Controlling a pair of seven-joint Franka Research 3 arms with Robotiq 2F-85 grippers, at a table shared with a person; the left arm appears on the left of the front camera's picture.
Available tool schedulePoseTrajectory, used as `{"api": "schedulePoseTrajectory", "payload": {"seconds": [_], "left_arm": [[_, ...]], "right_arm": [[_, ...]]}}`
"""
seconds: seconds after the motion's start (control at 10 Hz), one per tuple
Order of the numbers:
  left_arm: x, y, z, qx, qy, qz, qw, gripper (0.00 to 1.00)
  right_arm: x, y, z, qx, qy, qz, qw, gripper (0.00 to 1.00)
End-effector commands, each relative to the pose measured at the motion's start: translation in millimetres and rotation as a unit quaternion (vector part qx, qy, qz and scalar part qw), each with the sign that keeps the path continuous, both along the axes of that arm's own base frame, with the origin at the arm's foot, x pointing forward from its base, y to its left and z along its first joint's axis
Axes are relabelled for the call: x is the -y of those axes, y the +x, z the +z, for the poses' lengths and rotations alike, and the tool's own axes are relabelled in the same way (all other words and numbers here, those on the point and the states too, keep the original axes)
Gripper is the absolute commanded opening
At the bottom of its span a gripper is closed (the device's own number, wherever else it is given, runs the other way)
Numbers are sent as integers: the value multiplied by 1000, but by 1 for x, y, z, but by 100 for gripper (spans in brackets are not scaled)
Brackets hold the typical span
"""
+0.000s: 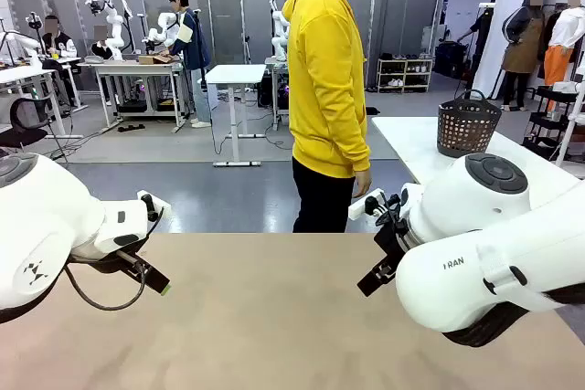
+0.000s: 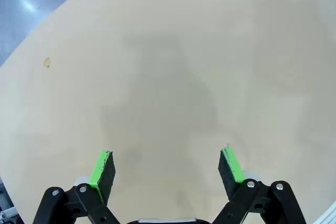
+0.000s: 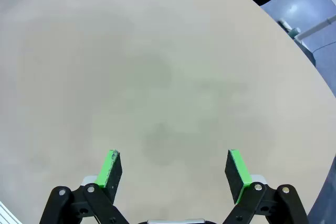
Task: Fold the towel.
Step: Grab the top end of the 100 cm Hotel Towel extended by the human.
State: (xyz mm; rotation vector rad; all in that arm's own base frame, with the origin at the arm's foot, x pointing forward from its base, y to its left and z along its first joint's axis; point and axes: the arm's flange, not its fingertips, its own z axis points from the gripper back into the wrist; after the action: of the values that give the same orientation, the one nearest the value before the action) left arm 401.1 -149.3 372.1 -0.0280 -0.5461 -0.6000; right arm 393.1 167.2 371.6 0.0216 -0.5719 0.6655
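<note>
No towel lies yet on the plain beige tabletop [image 1: 274, 317], so the left fingers [image 2: 102, 171] and right fingers [image 3: 236, 174], both spread wide apart above it, should hold clear until the person in the yellow hoodie [image 1: 326, 89] presumably lays one flat.

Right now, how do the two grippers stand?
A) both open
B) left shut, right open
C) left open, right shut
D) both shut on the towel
A: the left gripper and the right gripper each have their jaws wide apart above the table, gripping nothing.
</note>
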Motion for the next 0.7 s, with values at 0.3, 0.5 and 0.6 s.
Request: {"api": "schedulePoseTrajectory", "payload": {"seconds": [0.3,0.5,0.6], "left_arm": [[0,0,0,0,0,0,1000,100],[0,0,0,0,0,0,1000,100],[0,0,0,0,0,0,1000,100]], "right_arm": [[0,0,0,0,0,0,1000,100],[0,0,0,0,0,0,1000,100],[0,0,0,0,0,0,1000,100]]}}
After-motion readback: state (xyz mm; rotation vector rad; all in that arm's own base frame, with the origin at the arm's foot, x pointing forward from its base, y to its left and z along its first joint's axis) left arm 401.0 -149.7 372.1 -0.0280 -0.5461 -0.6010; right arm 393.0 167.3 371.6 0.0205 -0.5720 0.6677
